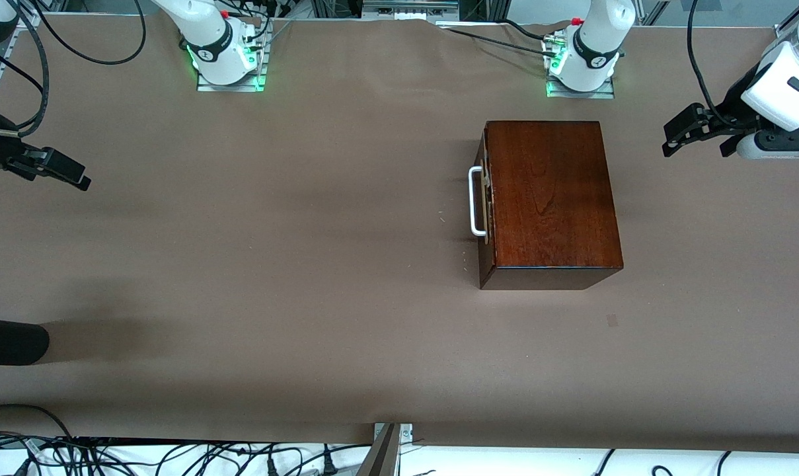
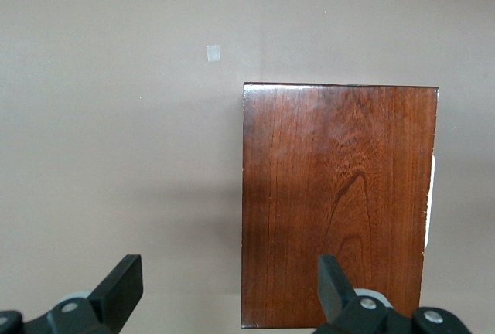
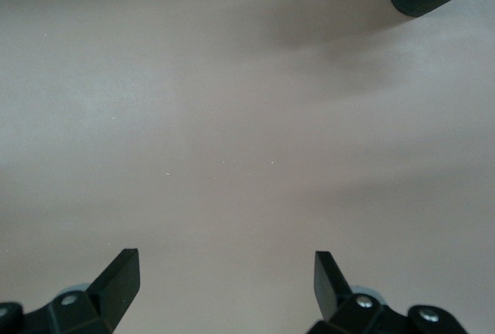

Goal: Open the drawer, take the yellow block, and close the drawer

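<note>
Nearest to the front camera, at the right arm's end of the table (image 1: pixel 320 344), a dark rounded black object (image 1: pixel 9 342) comes in from the edge of the view; it shows also in the right wrist view as a ribbed black end.

Farther from the camera, toward the left arm's end, stands the glossy dark mahogany wooden box (image 1: pixel 551 198). The drawer (image 1: pixel 484 205), with its dark reddish-brown front and white U-shaped bar handle (image 1: pixel 476 201), is pushed in and faces toward the right arm's end of the table. The yellow block is not to see in any view.

The left end effector (image 1: pixel 696 135) hangs in the air over the table at the left arm's end, beside the box and well apart from it, on the side away from the handle. Its fingers stand wide apart and hold nothing. The arm bends in from the edge of the front view, with the end effector pointing straight down at the table.

The right end effector (image 1: pixel 55 170) hangs over the table at the right arm's end, well apart from the drawer's handle. Its fingers also are wide open and empty.

The left wrist view shows the box top from above, with a small pale square mark (image 2: pixel 213 53) on the table near it, and only a thin white strip of the handle. The right wrist view shows only bare brown table between the open fingers (image 3: pixel 120 280).
</note>
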`<action>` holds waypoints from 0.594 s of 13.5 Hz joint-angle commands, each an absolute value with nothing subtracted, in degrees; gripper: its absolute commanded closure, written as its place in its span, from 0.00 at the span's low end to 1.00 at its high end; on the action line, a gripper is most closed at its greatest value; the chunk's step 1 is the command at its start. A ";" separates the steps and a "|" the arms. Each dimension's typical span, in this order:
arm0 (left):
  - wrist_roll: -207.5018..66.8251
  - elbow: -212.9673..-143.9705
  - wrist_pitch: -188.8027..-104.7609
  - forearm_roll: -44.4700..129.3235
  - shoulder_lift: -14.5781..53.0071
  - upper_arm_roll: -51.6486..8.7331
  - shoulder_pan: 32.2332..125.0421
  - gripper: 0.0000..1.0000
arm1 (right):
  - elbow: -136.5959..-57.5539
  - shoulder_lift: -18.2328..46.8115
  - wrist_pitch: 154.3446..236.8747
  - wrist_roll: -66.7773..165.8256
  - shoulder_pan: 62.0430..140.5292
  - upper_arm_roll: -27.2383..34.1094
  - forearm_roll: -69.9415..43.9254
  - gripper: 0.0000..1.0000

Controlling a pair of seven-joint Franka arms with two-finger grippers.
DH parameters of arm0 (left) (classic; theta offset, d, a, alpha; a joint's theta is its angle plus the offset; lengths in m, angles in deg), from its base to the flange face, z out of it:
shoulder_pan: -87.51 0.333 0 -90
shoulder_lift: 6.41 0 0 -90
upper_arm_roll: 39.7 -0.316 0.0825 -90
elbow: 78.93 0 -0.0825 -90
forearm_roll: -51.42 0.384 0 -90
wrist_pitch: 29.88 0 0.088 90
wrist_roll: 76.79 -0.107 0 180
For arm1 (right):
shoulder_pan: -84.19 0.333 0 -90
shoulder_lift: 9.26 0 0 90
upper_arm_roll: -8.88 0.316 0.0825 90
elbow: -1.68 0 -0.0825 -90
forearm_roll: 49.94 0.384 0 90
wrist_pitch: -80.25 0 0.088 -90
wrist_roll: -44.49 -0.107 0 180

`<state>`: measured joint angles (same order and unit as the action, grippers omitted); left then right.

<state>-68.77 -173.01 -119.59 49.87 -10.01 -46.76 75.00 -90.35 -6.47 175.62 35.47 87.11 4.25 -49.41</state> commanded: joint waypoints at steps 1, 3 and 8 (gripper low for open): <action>-70.01 -172.79 -119.09 51.59 -10.88 -46.55 75.47 0.00 | -89.02 -6.01 175.00 35.79 86.65 4.31 -48.54 0.00; -69.85 -169.48 -118.31 51.60 -8.97 -46.55 75.65 0.00 | -89.02 -6.01 175.00 35.79 86.65 4.31 -48.54 0.00; -69.67 -169.02 -116.89 51.59 -9.04 -46.55 75.65 0.00 | -89.02 -6.10 175.00 35.88 86.65 4.23 -48.54 0.00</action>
